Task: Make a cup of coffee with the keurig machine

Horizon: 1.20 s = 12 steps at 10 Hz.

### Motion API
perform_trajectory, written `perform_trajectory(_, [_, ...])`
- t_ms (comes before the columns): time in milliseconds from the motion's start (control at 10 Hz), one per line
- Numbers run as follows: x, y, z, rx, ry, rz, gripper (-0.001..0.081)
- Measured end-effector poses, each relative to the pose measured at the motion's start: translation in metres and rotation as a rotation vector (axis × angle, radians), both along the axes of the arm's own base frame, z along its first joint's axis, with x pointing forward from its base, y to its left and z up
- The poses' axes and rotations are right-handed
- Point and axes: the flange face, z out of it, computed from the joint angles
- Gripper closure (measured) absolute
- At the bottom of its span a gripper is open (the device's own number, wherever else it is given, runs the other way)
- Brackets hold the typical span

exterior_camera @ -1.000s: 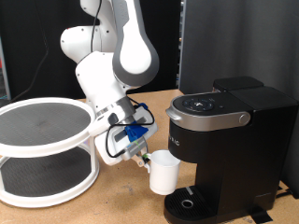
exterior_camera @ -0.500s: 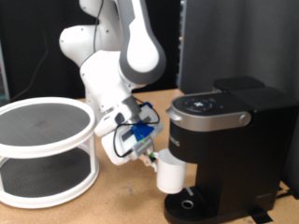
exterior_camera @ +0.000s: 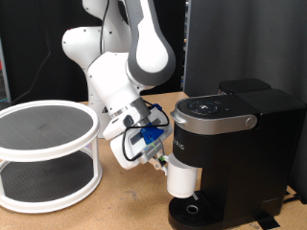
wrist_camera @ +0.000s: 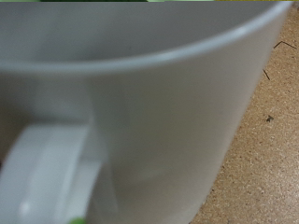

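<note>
Fingers (exterior_camera: 159,163) are pinching the cup (exterior_camera: 181,179), which hangs just above the round drip base (exterior_camera: 195,208) of the keurig machine (exterior_camera: 235,153), right under the brew head at its front. The arm (exterior_camera: 129,72) reaches in from the exterior view's left, so the cup sits at the far end of the fingers, toward the machine. In the wrist view the cup (wrist_camera: 159,112) fills nearly the whole picture, its handle (wrist_camera: 47,177) close to the camera and a strip of brown surface (wrist_camera: 266,140) beside it. To do this step well, I judge the cup should stay upright and be centred over the base before it is lowered, without bumping the machine's front. A white two-tier rack (exterior_camera: 46,153) stands well apart at the exterior view's left.
</note>
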Motion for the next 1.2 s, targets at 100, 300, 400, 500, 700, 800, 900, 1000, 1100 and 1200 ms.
perform_trajectory(100, [0.002,0.002,-0.002,-0.001,0.004,-0.004,0.0734])
perform_trajectory(300, [0.006,0.005,-0.007,-0.001,0.01,-0.016,0.0734])
perform_trajectory(400, [0.008,0.007,-0.009,-0.001,0.01,-0.02,0.0734])
perform_trajectory(500, [0.011,0.008,-0.012,0.0,0.011,-0.022,0.0734])
perform_trajectory(700, [0.015,0.011,-0.018,-0.001,0.012,-0.02,0.0734])
perform_trajectory(800, [0.015,0.014,-0.02,0.0,0.012,-0.016,0.0734])
perform_trajectory(900, [0.016,0.016,-0.022,0.002,0.015,-0.011,0.0734])
perform_trajectory(1000, [0.016,0.019,-0.024,0.004,0.017,-0.009,0.0734])
perform_trajectory(1100, [0.015,0.021,-0.026,0.003,0.014,-0.008,0.0734])
perform_trajectory(1200, [0.014,0.022,-0.027,0.001,0.013,-0.006,0.0734])
